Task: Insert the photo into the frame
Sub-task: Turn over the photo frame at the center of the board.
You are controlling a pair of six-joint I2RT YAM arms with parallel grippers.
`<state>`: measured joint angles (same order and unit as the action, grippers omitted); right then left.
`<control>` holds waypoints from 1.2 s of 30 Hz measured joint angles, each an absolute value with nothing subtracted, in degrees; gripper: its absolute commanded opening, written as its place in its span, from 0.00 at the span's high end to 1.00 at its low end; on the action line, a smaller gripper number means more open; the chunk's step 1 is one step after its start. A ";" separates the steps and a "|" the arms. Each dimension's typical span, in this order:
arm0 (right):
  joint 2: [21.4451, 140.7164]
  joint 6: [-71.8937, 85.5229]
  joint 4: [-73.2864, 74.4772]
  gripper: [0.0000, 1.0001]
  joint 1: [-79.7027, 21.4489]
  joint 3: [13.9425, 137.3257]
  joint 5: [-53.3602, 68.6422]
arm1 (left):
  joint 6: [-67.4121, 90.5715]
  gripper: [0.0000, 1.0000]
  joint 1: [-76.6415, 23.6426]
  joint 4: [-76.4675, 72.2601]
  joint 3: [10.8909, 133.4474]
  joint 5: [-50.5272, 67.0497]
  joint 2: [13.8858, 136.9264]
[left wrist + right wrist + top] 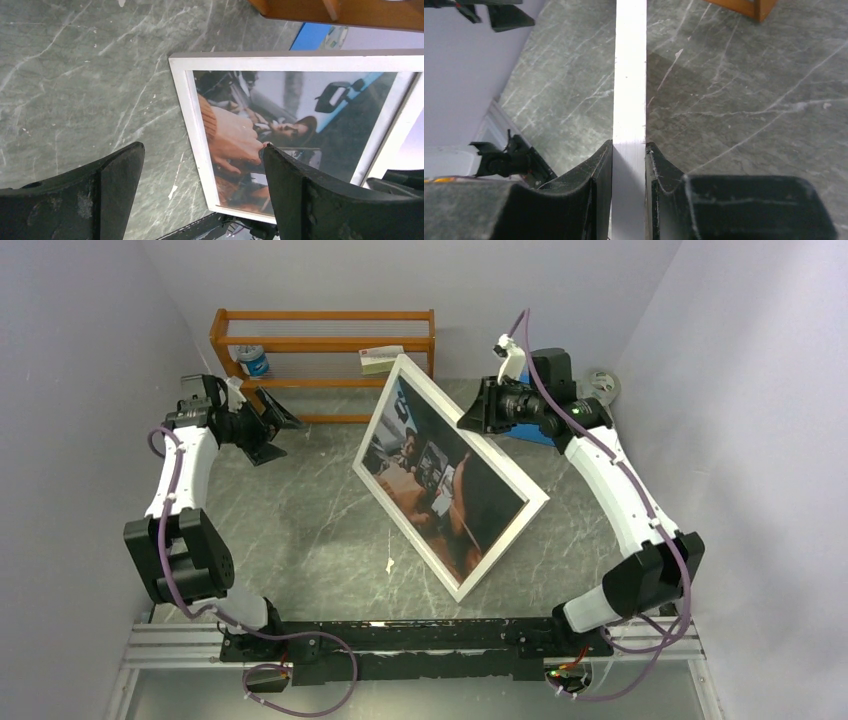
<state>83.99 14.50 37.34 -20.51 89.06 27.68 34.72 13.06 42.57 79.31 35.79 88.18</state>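
The white frame (532,502) stands tilted on its lower edge on the grey table, front face toward the left. The photo (440,483) of the man in the car shows behind its glass, also in the left wrist view (280,135). My right gripper (478,408) is shut on the frame's upper right edge; in the right wrist view the white edge (630,75) sits clamped between both fingers (596,190). My left gripper (278,425) is open and empty, at the back left, apart from the frame (192,115).
An orange wooden shelf rack (322,344) stands at the back, holding a small jar (256,362) and a flat box (381,359). A blue object (530,434) and a tape roll (604,386) lie behind the right arm. A white mark shows on the table.
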 measured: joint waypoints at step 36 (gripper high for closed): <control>127.02 6.74 35.57 0.85 -12.93 101.78 66.08 | 27.88 0.08 11.77 26.76 74.72 41.15 110.85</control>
